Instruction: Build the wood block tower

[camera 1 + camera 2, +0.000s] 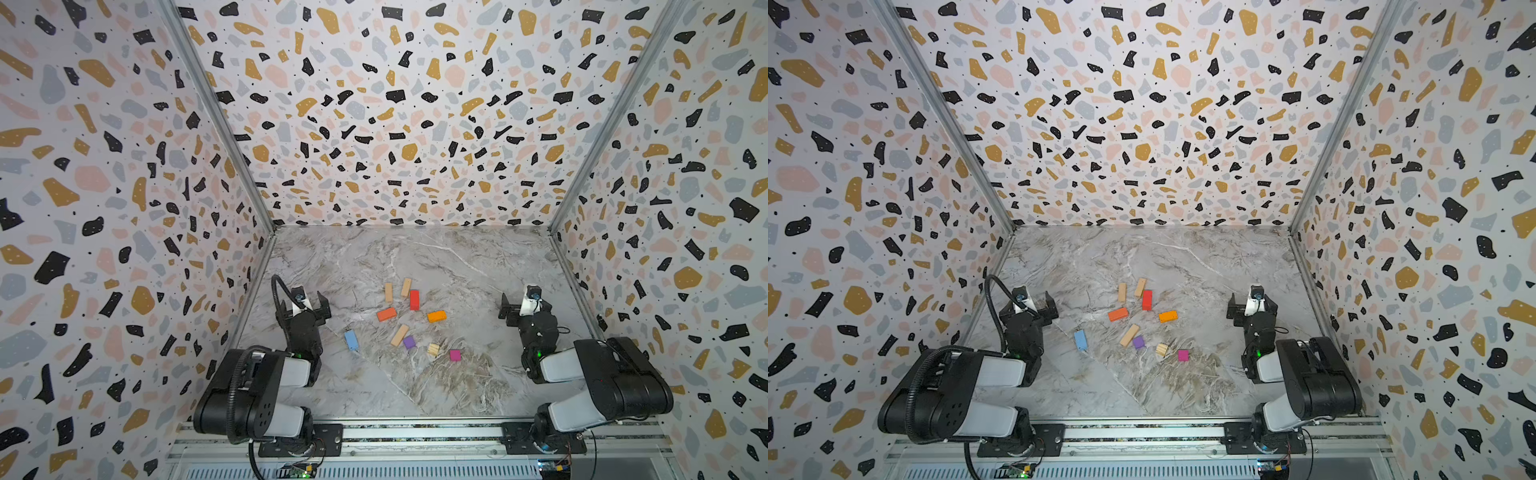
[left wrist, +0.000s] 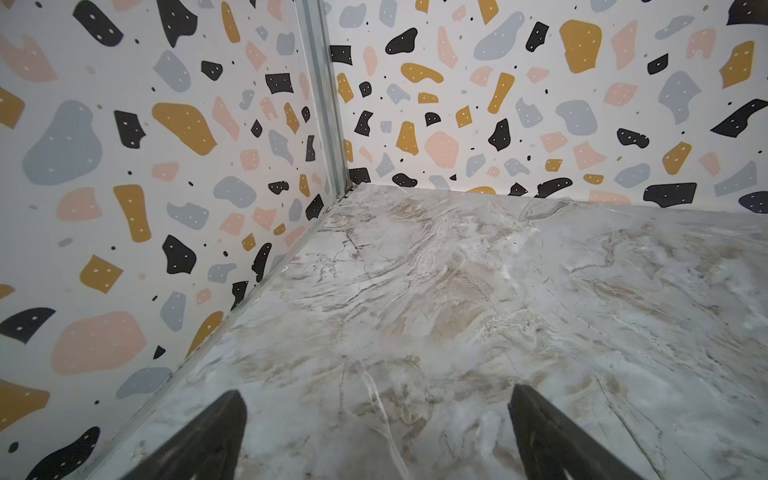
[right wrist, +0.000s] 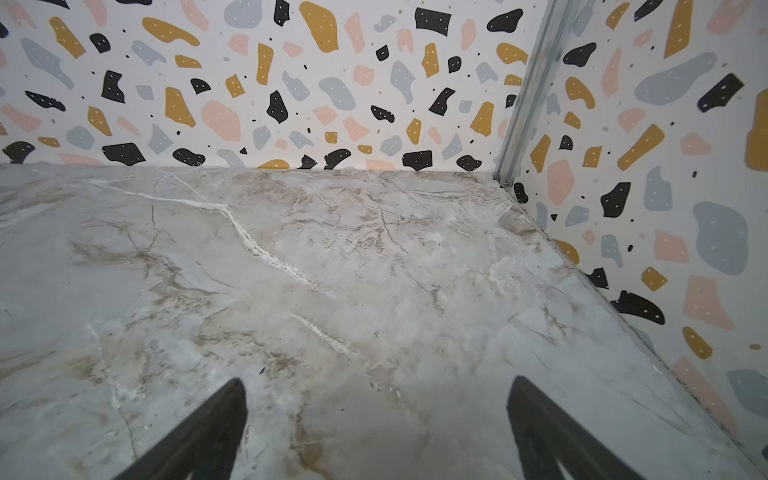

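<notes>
The wooden blocks lie loose and flat on the marble table (image 1: 457,266), none stacked, in both top views. At the back are two tan oblongs (image 1: 388,292) (image 1: 406,287) and a red block (image 1: 414,300). In the middle lie an orange-red block (image 1: 386,314) and an orange block (image 1: 436,316). Nearer the front are a third tan oblong (image 1: 399,335), a purple cube (image 1: 409,342), a tan cube (image 1: 433,350), a magenta cube (image 1: 454,355) and a light blue block (image 1: 351,340). My left gripper (image 1: 302,304) (image 2: 376,395) and right gripper (image 1: 524,305) (image 3: 376,386) stand open and empty, either side of the blocks.
Terrazzo-patterned walls (image 1: 395,124) close the table on three sides, with metal corner posts (image 1: 266,216). Both arm bases sit on a rail (image 1: 415,432) along the front edge. Each wrist view shows only bare marble and a back corner of the walls.
</notes>
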